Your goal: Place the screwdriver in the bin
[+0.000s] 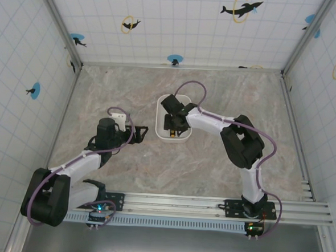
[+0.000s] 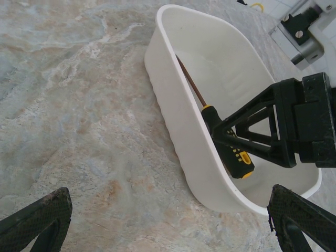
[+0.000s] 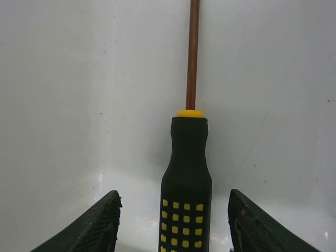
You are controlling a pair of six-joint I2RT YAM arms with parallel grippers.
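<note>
The screwdriver (image 3: 186,168), with a black handle dotted in yellow and a thin coppery shaft, lies inside the white bin (image 3: 73,79). My right gripper (image 3: 173,210) is open around the handle, and its fingers (image 3: 97,226) stand clear on each side with a gap. In the top view the right gripper (image 1: 175,125) reaches down into the bin (image 1: 159,117) at the table's middle. In the left wrist view the screwdriver (image 2: 212,118) leans along the bin's near wall (image 2: 173,110). My left gripper (image 2: 168,210) (image 1: 142,130) is open over bare table, just left of the bin.
The marbled tabletop (image 1: 227,89) is fenced by tiled walls with dolphin stickers. A metal rail (image 1: 209,205) runs along the near edge by the arm bases. The right arm's elbow (image 1: 244,142) juts out right of the bin.
</note>
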